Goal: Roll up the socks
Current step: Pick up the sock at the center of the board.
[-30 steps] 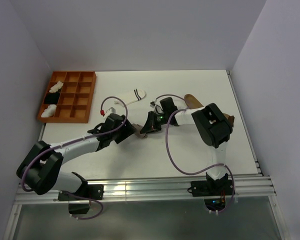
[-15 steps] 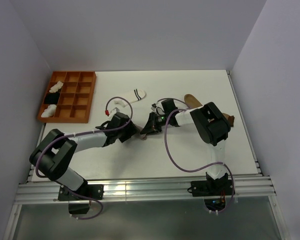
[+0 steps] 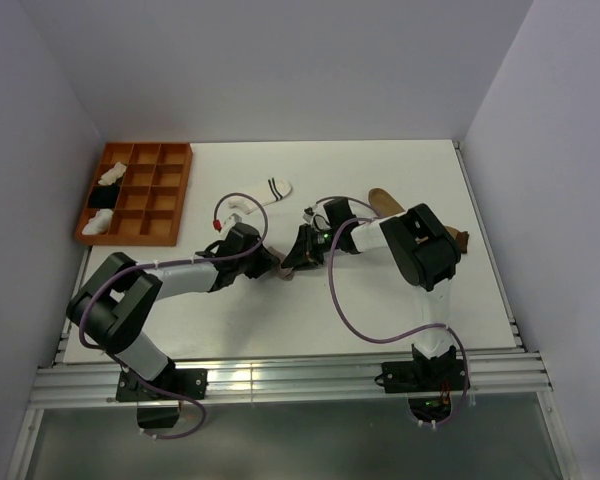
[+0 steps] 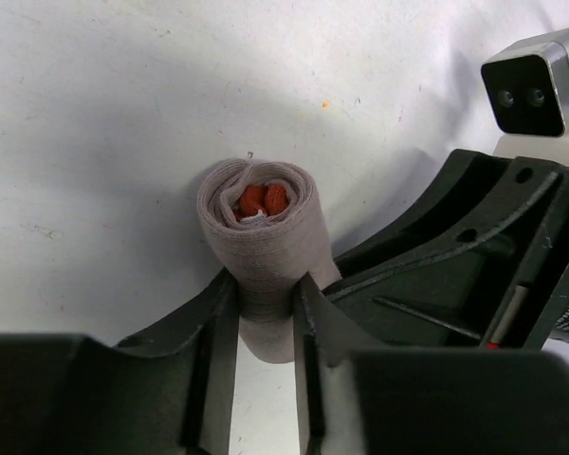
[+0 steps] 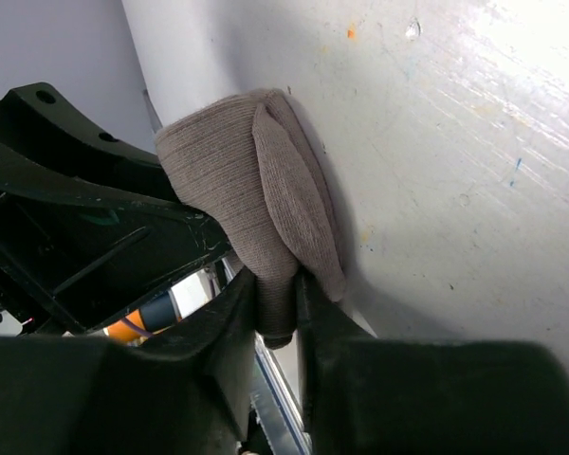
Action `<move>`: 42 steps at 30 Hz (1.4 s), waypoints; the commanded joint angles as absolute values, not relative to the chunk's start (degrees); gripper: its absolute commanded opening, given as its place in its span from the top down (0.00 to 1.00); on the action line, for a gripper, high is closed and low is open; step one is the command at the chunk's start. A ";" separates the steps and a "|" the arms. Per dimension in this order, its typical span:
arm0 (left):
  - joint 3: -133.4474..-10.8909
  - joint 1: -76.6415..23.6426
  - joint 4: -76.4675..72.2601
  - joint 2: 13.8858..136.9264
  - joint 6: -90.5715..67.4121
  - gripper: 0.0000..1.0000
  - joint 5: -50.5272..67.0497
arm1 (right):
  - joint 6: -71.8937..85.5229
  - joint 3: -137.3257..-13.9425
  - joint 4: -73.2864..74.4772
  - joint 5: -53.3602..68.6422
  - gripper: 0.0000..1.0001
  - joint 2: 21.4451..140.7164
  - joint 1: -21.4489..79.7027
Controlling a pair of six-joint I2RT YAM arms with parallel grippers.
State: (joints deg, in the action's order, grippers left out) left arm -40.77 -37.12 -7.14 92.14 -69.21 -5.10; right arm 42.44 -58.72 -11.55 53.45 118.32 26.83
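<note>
The grey sock (image 4: 258, 242) is rolled into a tight tube with red stripes showing at its core; it lies mid-table (image 3: 283, 268) between both grippers. My left gripper (image 4: 264, 308) is shut on one end of the roll. My right gripper (image 5: 275, 294) is shut on the roll's other side, where it shows grey-brown (image 5: 251, 204). The short white sock with dark stripes (image 3: 262, 193) lies flat behind them. The tan-brown sock (image 3: 383, 203) lies at the right, partly hidden by the right arm.
An orange divided tray (image 3: 150, 208) stands at the back left, holding white bundles (image 3: 100, 221) and a black bundle (image 3: 103, 197). The right wrist's camera head (image 4: 536, 83) is close beside the left gripper.
The left arm's elbow has swung right and folded in closer. The left gripper has closed on the grey roll; the right stays on it. The right arm barely moved.
</note>
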 commanded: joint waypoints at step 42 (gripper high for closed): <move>-41.84 -37.35 -0.26 95.62 -66.36 0.80 -5.54 | 0.62 -48.34 -18.02 -17.75 0.36 99.31 56.51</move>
